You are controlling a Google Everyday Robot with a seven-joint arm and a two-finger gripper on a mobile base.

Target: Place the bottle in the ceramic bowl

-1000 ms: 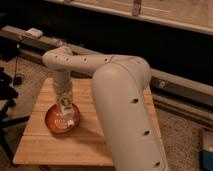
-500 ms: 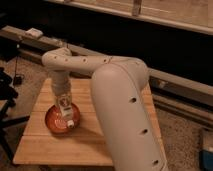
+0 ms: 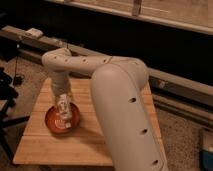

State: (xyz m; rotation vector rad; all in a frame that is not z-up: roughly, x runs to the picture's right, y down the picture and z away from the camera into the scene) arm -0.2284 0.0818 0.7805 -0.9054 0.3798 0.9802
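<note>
Little has moved since the earlier frames: the hand (image 3: 62, 106) stays poised low over the ceramic bowl (image 3: 62, 119), perhaps a touch lower than before. Whether it is clenched or released cannot be told from this view. At its tip sits a pale shape that looks to be the bottle (image 3: 63, 113), upright or nearly so, at or just above the bowl's floor; whether it already rests on the glaze is unclear. The bowl sits toward the left front part of the wooden desk (image 3: 90, 145). Behind the hand, the arm (image 3: 117, 100) bends back and fills the right of the view.

By my judgement this is the placing step, near its end. The next move calls for making sure the bottle is fully released, then lifting straight up so nothing tips.
</note>
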